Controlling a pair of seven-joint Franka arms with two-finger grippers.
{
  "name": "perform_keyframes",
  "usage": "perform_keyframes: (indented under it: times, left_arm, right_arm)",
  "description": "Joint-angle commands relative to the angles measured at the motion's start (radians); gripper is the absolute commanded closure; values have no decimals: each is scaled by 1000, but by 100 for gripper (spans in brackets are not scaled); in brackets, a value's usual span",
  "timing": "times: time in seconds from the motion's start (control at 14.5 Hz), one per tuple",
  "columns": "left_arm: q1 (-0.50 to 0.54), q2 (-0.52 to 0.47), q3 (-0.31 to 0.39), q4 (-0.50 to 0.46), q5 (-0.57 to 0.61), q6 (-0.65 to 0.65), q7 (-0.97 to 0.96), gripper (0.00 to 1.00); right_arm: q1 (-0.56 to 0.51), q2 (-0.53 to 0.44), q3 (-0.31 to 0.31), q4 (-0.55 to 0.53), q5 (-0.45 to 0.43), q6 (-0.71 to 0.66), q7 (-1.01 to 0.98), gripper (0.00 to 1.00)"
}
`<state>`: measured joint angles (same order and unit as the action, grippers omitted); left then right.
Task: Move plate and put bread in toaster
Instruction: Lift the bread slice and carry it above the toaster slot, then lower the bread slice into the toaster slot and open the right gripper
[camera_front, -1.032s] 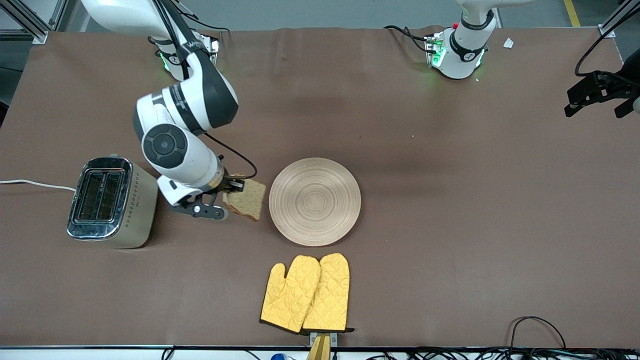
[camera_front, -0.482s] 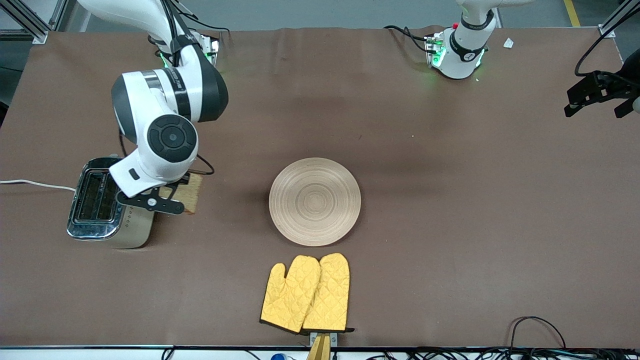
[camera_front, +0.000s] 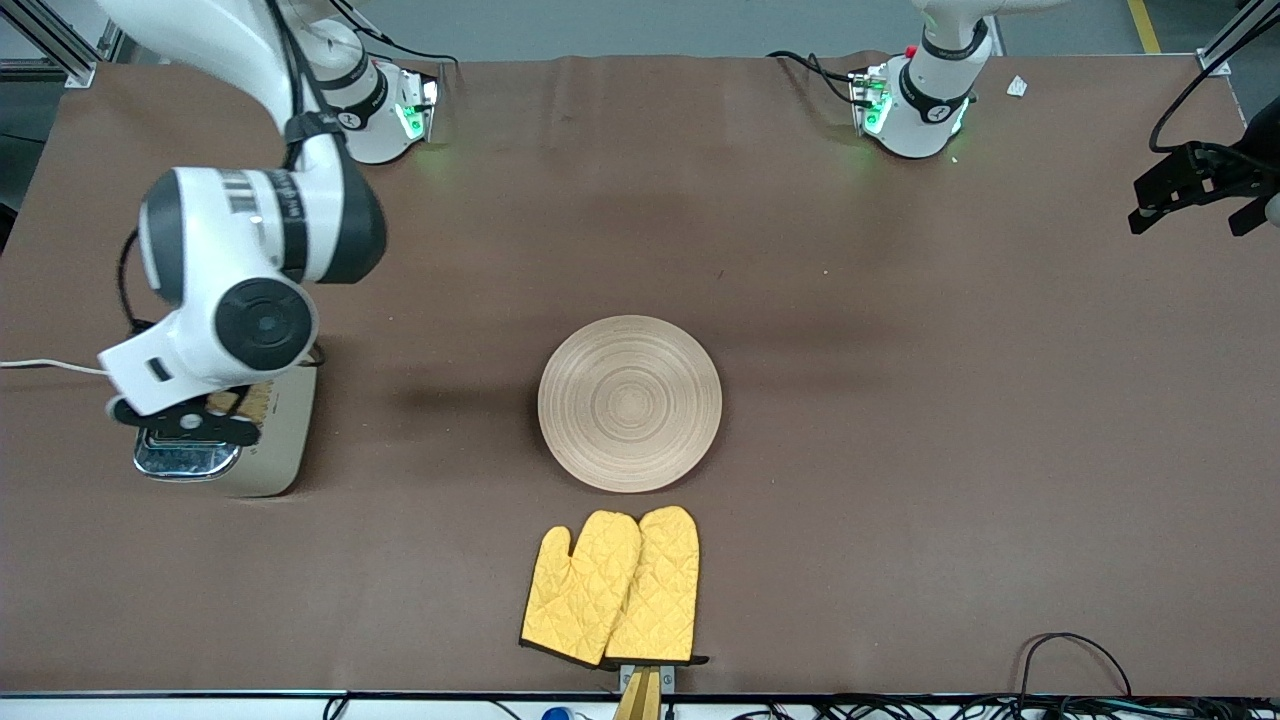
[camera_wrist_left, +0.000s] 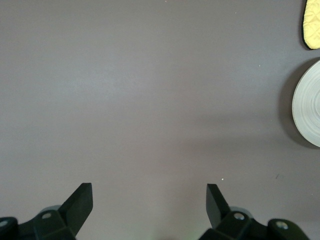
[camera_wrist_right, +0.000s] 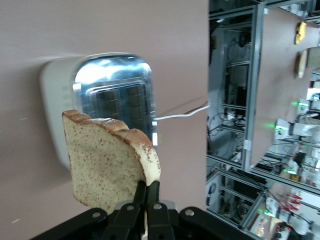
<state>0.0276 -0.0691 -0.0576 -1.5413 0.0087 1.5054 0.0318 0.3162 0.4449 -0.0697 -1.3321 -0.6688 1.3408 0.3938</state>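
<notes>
While the left arm waits with its left gripper hanging over bare tablecloth at its own end of the table, jaws spread wide and holding nothing, the work rests with the right gripper, whose jaws are pinched together on one edge of the bread. The slice hangs in the air directly above the toaster, which stands at the right arm's end of the table with its white cord trailing off the edge. The relation that matters is the turn of the slice against the slots: in the right wrist view the slice shows its broad face while the two slots lie below it in the chrome top, and whether its thin edge runs along their length cannot be judged with confidence (the front view hides most of the bread under the wrist). Both slots appear empty. In my judgement the slice must be lined up with one slot before it is lowered. The plate lies bare at mid-table, well apart from the toaster, with a pair of yellow oven mitts nearer the front camera, just clear of its rim.
</notes>
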Motion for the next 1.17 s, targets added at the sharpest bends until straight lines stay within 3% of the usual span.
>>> perform_keyframes:
  times: [0.0,0.28,1.1]
  left_arm:
    - [-5,9,5,21,-4,-11,0,0]
    - [-5,9,5,21,-4,-11,0,0]
    - [-5,8,5,23,-3,-11,0,0]
  right_arm:
    - [-52,-12,13,-38,-43,40,-44,99]
    - [-63,-9,13,-91,-90,90,-46,99]
    - [-88,2,13,-127,-98,109,-55,99]
